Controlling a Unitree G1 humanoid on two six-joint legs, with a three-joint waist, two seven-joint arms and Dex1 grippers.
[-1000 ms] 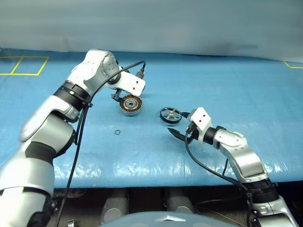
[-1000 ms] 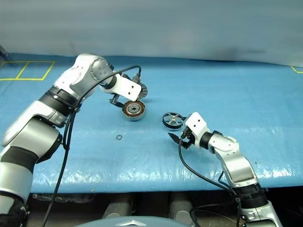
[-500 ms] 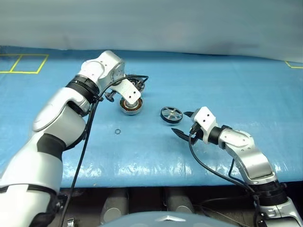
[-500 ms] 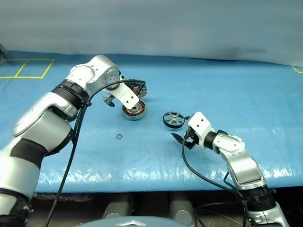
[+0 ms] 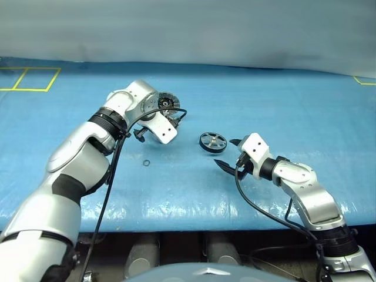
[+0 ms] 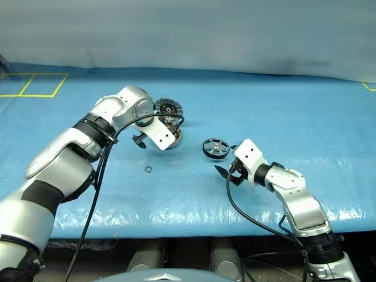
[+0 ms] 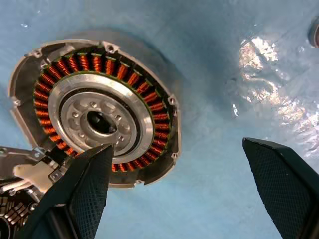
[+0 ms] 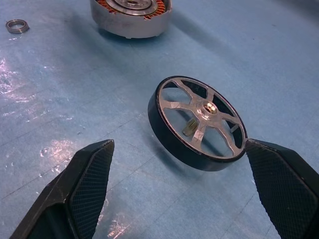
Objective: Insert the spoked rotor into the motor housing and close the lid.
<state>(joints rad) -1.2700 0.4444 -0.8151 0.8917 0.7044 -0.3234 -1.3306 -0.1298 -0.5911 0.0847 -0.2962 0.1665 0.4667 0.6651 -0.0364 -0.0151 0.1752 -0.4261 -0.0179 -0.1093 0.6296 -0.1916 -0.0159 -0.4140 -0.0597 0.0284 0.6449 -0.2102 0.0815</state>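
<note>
The motor housing (image 7: pixel 94 109), a grey cup with copper windings, lies on the blue sheet. My left gripper (image 7: pixel 187 186) points down over it, open and empty, one finger (image 7: pixel 89 189) over the housing's rim. In the head views the left wrist covers most of the housing. The lid (image 5: pixel 166 101) lies just behind it, ribbed face up. The spoked rotor (image 5: pixel 212 141) lies to the right of the housing, dark ring with silvery spokes. My right gripper (image 5: pixel 226 154) stands open just in front of the rotor (image 8: pixel 207 110), apart from it.
A small metal ring (image 5: pixel 145 163) lies on the sheet in front of the housing. Yellow tape lines (image 5: pixel 29 82) mark the far left. The sheet's front edge (image 5: pixel 194 211) runs close to my right arm. A black cable hangs from each wrist.
My left gripper has come down and its wrist has rolled, so it now covers the housing in the head views and the lid shows behind it. The right arm has drawn back slightly from the rotor.
</note>
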